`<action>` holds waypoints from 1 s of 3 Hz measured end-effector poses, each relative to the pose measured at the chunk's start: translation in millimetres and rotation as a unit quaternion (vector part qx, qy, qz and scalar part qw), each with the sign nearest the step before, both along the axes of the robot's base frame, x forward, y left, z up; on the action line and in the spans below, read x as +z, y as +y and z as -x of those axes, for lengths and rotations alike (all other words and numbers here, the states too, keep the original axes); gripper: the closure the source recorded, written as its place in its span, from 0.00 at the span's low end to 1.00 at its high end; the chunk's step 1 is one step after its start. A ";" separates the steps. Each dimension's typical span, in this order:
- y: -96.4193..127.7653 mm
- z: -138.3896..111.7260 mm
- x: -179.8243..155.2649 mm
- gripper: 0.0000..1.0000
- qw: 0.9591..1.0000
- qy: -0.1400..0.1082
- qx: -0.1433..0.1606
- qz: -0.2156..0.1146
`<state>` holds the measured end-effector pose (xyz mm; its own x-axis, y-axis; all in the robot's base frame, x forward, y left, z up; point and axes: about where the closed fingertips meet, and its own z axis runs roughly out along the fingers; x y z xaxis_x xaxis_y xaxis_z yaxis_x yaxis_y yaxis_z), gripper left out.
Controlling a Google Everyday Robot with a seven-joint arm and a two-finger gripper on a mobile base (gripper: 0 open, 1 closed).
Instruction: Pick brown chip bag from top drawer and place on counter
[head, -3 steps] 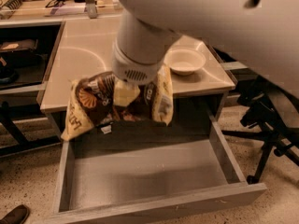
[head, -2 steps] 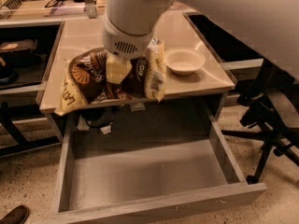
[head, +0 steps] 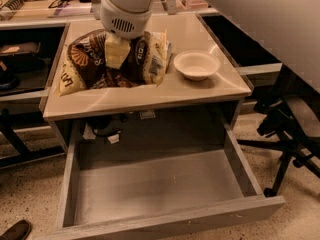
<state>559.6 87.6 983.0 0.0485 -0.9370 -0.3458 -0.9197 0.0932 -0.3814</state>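
The brown chip bag (head: 90, 64) has pale yellow ends and hangs in my gripper (head: 117, 51) over the left half of the beige counter (head: 200, 91). The gripper is shut on the middle of the bag, which bulges out to both sides. The bag's underside is at or just above the counter surface; I cannot tell if it touches. The top drawer (head: 150, 189) is pulled fully open below the counter's front edge, and its grey inside holds nothing that I can see.
A white bowl (head: 196, 64) sits on the counter's right half, close to the bag's right end. A long light wood shelf (head: 35, 4) with clutter runs behind. A black chair base (head: 285, 134) stands at the right of the drawer.
My gripper has carried the bag up and away from the drawer's front edge to a spot over the counter's left half. The drawer and the bowl have not moved.
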 end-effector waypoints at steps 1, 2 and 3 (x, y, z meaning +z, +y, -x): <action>10.4 -11.9 -6.3 1.00 1.000 0.011 0.003 -0.014; 29.1 -39.5 -9.0 1.00 0.999 0.023 0.005 -0.026; 45.5 -64.6 -13.2 1.00 0.999 0.036 0.003 -0.032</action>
<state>624.1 133.1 969.8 0.0259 -0.9128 -0.4076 -0.9453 0.1103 -0.3070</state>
